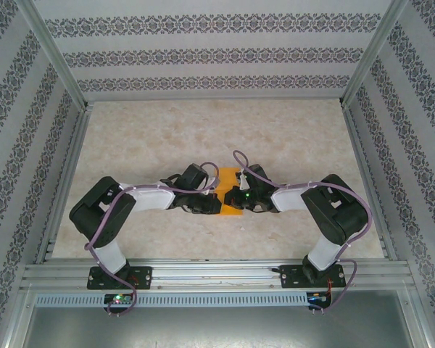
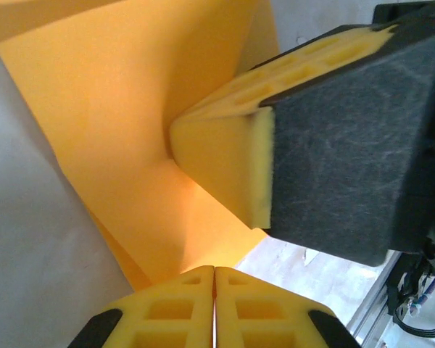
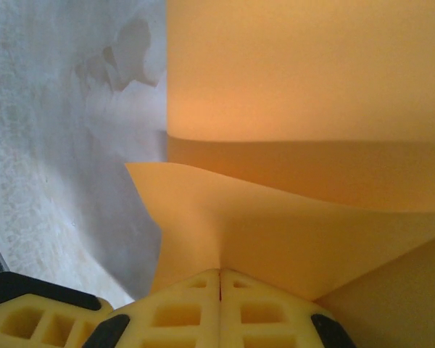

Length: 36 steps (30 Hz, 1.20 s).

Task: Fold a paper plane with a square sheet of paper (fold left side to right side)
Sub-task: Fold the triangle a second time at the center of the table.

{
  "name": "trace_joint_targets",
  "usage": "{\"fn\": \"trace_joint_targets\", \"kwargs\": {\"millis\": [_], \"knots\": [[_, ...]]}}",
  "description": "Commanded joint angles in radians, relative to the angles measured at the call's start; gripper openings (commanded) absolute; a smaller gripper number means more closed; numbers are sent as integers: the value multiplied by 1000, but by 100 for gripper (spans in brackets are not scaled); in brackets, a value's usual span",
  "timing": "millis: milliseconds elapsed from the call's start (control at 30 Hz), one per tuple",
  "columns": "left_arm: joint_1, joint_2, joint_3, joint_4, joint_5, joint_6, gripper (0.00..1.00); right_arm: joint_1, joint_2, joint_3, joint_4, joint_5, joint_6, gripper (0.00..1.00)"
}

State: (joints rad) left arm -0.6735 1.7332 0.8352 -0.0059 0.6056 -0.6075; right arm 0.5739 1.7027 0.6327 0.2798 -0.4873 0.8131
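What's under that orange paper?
Pale marbled table borders the square sheet of paper; under its raised flap lies more orange paper. Whatever lies beneath the flat part is covered.

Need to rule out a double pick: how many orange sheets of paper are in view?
1. The orange sheet is at the middle of the table, pinched by the left fingers and the right fingers. Another beneath it could be hidden.

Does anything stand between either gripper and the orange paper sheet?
Nothing visible does. The left gripper and the right gripper are each closed directly on the square sheet of paper.
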Motion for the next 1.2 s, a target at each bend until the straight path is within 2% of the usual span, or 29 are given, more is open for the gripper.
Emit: {"fn": "trace_joint_targets", "kwargs": {"millis": [0, 167, 667, 1167], "knots": [[-5, 15, 19, 25, -14, 4, 9, 10, 26, -28, -68, 30, -2, 0], [-5, 30, 10, 12, -40, 11, 9, 11, 27, -25, -73, 31, -5, 0], [-5, 57, -33, 36, -21, -1, 8, 8, 28, -16, -91, 30, -11, 0], [-1, -67, -189, 135, 58, -76, 9, 6, 39, -5, -110, 24, -19, 0]]}}
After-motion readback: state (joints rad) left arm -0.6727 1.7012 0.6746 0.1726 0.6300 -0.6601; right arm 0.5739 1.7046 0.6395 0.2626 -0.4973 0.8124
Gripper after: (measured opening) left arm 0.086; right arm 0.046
